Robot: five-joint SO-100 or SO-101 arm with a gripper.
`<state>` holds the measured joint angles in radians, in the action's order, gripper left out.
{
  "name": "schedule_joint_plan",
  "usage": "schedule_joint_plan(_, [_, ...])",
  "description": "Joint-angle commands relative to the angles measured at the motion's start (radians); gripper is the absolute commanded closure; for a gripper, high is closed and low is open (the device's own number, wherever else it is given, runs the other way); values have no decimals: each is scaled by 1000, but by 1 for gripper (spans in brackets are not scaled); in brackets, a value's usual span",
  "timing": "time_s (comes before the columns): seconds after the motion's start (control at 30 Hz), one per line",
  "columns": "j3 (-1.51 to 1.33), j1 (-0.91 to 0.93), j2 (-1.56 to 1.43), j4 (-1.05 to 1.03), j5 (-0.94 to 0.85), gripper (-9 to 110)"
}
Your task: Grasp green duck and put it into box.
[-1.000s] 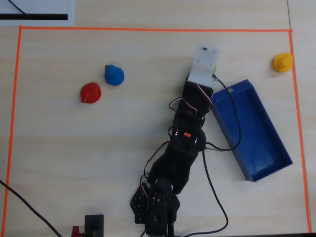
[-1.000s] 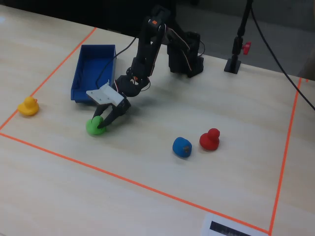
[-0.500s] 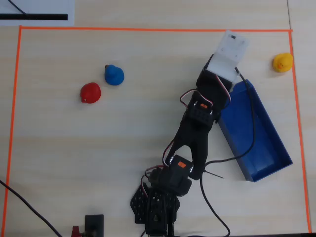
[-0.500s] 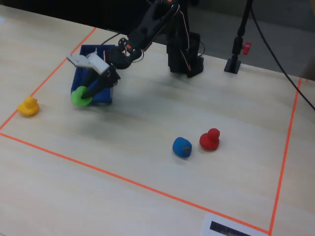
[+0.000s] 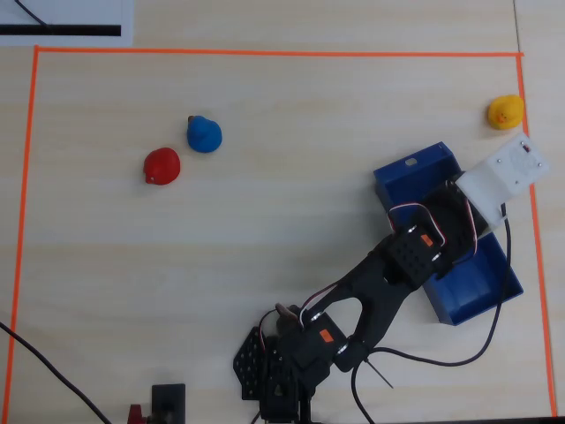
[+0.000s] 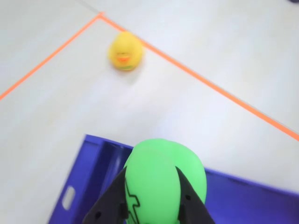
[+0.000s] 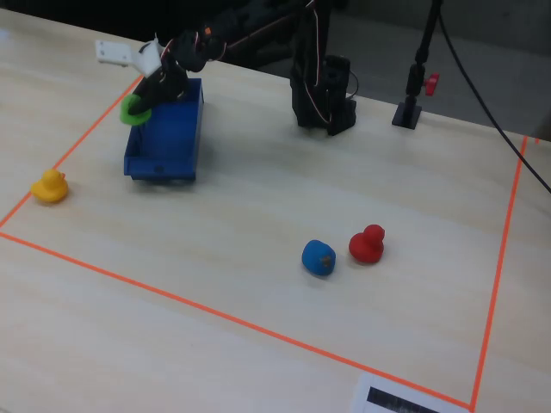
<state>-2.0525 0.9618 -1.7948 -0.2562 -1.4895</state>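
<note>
A: Taking the box (image 7: 164, 138) as the landmark in the fixed view, what lies left of it?

B: The yellow duck (image 7: 49, 186) sits on the table, left of the box's near end and well apart from it, just inside the orange tape line (image 7: 215, 317) that frames the work area. Another run of that tape passes close to the box's left wall.

A: And at the box itself?

B: The gripper (image 7: 145, 96) hangs over the box's left wall, toward the far end, its two dark fingers clenched on the green duck (image 7: 133, 109). The duck is in the air, clear of the box floor. In the wrist view the green duck (image 6: 163, 179) fills the lower middle, pinched between the fingers (image 6: 189, 205), with the blue rim of the box (image 6: 100, 149) right under it and bare table beyond.

A: What about the right of the box?

B: A wide stretch of bare table, then the blue duck (image 7: 318, 257) and the red duck (image 7: 367, 245), just beside each other and well apart from the box. The arm's base (image 7: 323, 90) stands behind, right of the box's far end.

A: Does the overhead view agree?

B: The white gripper housing (image 5: 505, 177) covers the green duck there; it overhangs the box's (image 5: 415, 168) long wall on the side nearest the orange tape, with the yellow duck (image 5: 505, 111) near it.
</note>
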Motion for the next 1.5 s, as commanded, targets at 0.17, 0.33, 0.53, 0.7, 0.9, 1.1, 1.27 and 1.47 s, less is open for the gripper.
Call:
schedule_joint_plan(0.17, [-100,-6,-160,-103,-9,101])
schedule_joint_plan(0.33, [-196,-20,-209,-110,-94,101])
schedule_joint_plan(0.53, [-216,-25,-187,-66,-107,93])
schedule_joint_plan(0.7, [-209,-26,-167,-18,-109,81])
schedule_joint_plan(0.9, [-201,-17,-153,2,-109,78])
schedule_joint_plan(1.1, [-167,-57,-173,-20,-92,81])
schedule_joint_plan(1.27, [-135,-238,-298,-178,-69,101])
schedule_joint_plan(1.47, [-311,-577,-603,-483,-72,101])
